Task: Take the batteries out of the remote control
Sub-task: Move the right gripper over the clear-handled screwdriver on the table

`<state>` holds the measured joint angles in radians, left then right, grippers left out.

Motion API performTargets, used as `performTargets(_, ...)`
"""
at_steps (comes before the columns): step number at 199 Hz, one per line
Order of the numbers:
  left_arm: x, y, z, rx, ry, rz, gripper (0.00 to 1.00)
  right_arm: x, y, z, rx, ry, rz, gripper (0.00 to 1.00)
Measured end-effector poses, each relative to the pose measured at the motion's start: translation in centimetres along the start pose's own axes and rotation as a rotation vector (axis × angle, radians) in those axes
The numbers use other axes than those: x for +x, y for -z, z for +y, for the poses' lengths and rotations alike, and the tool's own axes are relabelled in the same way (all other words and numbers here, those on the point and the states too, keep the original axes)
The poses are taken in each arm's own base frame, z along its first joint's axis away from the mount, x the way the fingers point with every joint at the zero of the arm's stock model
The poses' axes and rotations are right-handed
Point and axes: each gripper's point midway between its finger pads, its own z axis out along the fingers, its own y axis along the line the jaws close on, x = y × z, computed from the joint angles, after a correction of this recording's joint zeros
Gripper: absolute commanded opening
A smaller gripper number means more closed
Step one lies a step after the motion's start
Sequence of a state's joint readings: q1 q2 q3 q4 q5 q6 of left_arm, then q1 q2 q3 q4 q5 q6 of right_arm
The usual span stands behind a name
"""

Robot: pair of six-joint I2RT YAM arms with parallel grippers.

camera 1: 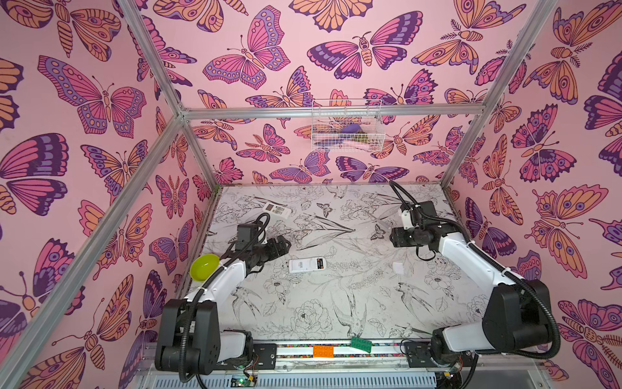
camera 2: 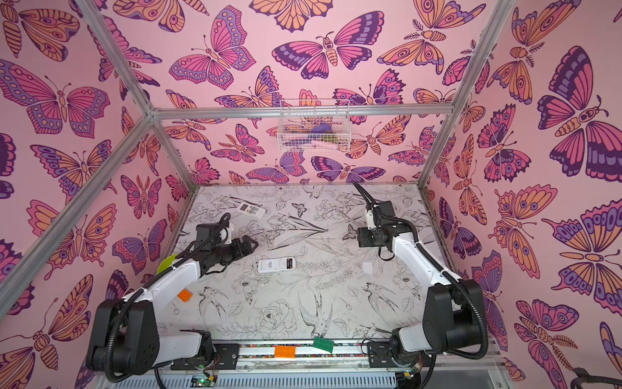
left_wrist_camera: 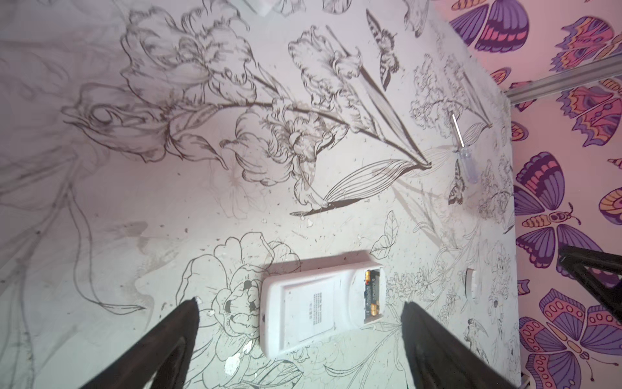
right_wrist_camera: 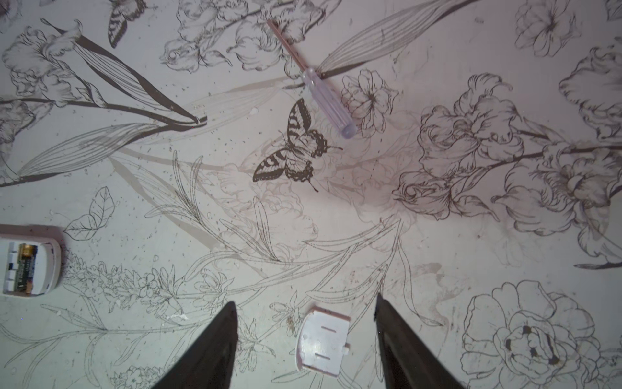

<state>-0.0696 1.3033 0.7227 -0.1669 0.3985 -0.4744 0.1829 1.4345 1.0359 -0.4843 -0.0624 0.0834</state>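
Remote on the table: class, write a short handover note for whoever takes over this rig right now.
Left gripper open, empty, near the remote. Right gripper open, empty, near the cover.
Remote lies back up mid-table; batteries sit inside, uncovered. Cover lies apart, further right. Second remote at the back, face up.
Done: cover off.
Left: lift the batteries out; probably second remote next.

Pink walls printed with purple-and-orange butterflies enclose a white flower-inked tabletop; a white wire basket hangs high beyond the right claw.
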Motion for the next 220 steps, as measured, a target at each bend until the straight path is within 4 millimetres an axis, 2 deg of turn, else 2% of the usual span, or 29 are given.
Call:
performTargets(51, -3.0, 3.2, -1.1, 0.04, -0.094, -0.124, 0.98, -2.2, -2.0, 0.1, -0.003, 0.065, -0.025, 0.66)
performTargets(103, -5.2, 5.1, -1.8, 0.041, -0.191, -0.183, 1.0, -3.1, -6.4, -0.1, -0.006, 0.142, 0.016, 0.65)
performTargets(134, -5.4, 5.7, -2.0, 0.037, -0.234, -0.194, 1.0, -4.8, -8.8, -0.2, -0.007, 0.173, 0.027, 0.64)
performTargets(178, -5.7, 6.3, -2.0, 0.031, -0.273, -0.209, 1.0, -6.8, -10.8, -0.1, -0.018, 0.214, 0.029, 0.63)
performTargets(220, -5.9, 6.5, -1.8, 0.022, -0.29, -0.215, 1.0, -7.2, -13.3, 0.0, -0.035, 0.243, 0.066, 0.62)
